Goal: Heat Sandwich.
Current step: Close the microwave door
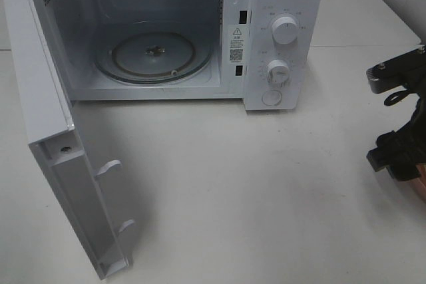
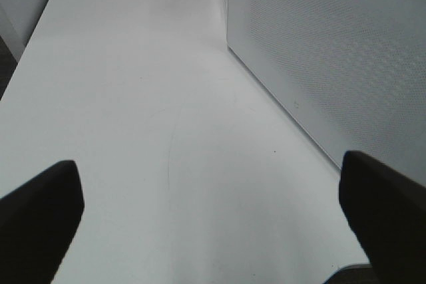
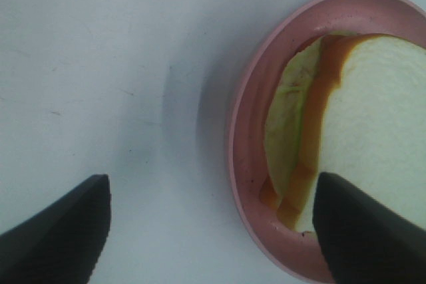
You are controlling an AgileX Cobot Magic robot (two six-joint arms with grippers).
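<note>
A: Any writing you can read?

B: Only a white warning sticker (image 1: 236, 43) on the microwave (image 1: 166, 31) frame beside the cavity: a triangle sign, a QR code, and print too small to read. The marks around the upper dial (image 1: 285, 30) and the lower dial (image 1: 278, 72) are too faint to make out. No brand shows.

A: Where is the sandwich (image 3: 353, 131)?

B: On the pink plate (image 3: 249, 164), just beside one finger of the right end effector (image 3: 212, 231). That finger sits over the plate's edge; the other is over bare desk (image 3: 100, 64). White bread, tan crust, pale green filling. Plate and sandwich are cut off at the frame edge.

A: Is it gripped?

B: No. The right end effector's fingers stand wide apart, holding nothing.

A: And the left end effector (image 2: 213, 224)?

B: Spread wide too, empty, over bare desk, with the outer face of the microwave's open door to one side.

A: What is hidden?

B: From the high camera only part of the right arm (image 1: 399, 124) shows at the frame edge; the sandwich isn't visible there. The microwave door (image 1: 60, 151) stands open, showing the glass turntable (image 1: 154, 52).
</note>
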